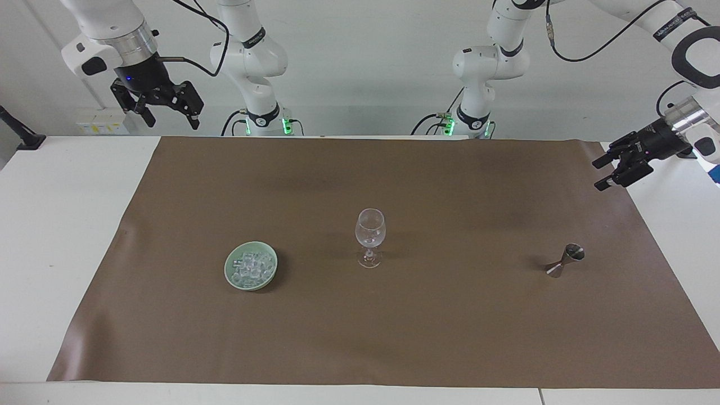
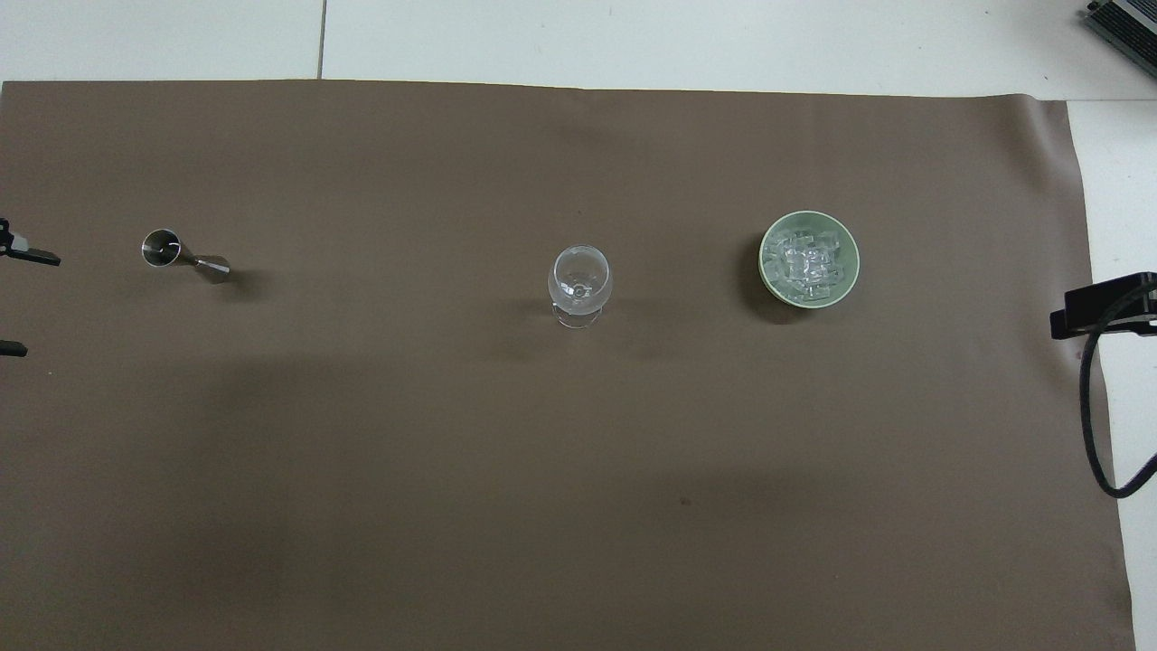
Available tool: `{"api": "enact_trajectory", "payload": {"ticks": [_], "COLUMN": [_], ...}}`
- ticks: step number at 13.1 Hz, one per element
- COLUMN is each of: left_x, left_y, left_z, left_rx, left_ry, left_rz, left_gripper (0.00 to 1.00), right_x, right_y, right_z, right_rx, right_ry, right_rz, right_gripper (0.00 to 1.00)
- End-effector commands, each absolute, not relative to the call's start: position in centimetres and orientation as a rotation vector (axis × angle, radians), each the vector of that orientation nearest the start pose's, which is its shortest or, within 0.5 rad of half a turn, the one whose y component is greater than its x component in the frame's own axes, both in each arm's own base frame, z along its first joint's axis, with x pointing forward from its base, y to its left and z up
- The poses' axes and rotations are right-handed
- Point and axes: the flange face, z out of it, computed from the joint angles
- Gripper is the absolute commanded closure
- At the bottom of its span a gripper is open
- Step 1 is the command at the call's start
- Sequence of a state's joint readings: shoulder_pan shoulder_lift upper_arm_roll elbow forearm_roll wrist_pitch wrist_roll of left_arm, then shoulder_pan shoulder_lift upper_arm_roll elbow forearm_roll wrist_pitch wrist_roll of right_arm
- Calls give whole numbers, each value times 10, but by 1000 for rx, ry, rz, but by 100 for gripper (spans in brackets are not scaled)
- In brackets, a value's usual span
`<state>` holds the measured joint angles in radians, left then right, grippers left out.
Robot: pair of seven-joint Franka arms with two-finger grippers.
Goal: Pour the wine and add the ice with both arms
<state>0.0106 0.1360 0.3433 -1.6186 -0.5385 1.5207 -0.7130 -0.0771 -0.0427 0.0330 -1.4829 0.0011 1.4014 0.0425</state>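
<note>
An empty clear wine glass [image 1: 370, 236] stands upright mid-mat; it also shows in the overhead view [image 2: 579, 282]. The ice [image 1: 252, 265] is heaped in a pale green bowl [image 1: 229, 269] toward the right arm's end; the overhead view shows the ice [image 2: 809, 262] and the bowl [image 2: 765, 262]. A steel jigger [image 1: 565, 260] stands toward the left arm's end, also in the overhead view [image 2: 185, 256]. My left gripper [image 1: 597, 175] is open and empty, in the air over the mat's edge near the jigger. My right gripper [image 1: 169, 120] is open and empty, raised over the table's corner, waiting.
A brown mat [image 1: 450, 326] covers most of the white table [image 1: 56, 225]. A black cable [image 2: 1094, 425] hangs from the right arm at the mat's edge. Both arm bases [image 1: 264, 121] stand at the robots' edge of the table.
</note>
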Motion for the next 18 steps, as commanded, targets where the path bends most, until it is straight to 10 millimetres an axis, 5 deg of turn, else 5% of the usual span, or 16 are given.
{"api": "enact_trajectory", "payload": {"ticks": [1, 8, 13, 14, 16, 18], "left_x": [574, 577, 581, 577, 576, 566], "left_y": [169, 209, 225, 245, 249, 264], "left_z": [505, 419, 399, 385, 371, 337], "left_rx": [-2877, -2607, -2226, -2129, -2079, -1944], "left_ry": [-2134, -2553, -2889, -2990, -3037, -3150], "left_rz": [661, 888, 929, 981, 1017, 1142], "left_gripper": [0, 0, 0, 0, 0, 0], "right_x": [520, 520, 520, 520, 520, 520], "right_y": [-23, -23, -23, -23, -23, -23], "right_z": [677, 677, 675, 676, 678, 677], "right_rx": [-3120, -3120, -3120, -3120, -3120, -3120], "right_ry": [112, 112, 112, 112, 112, 112], "right_rz": [74, 74, 79, 76, 72, 74], "right_gripper": [0, 0, 0, 0, 0, 0]}}
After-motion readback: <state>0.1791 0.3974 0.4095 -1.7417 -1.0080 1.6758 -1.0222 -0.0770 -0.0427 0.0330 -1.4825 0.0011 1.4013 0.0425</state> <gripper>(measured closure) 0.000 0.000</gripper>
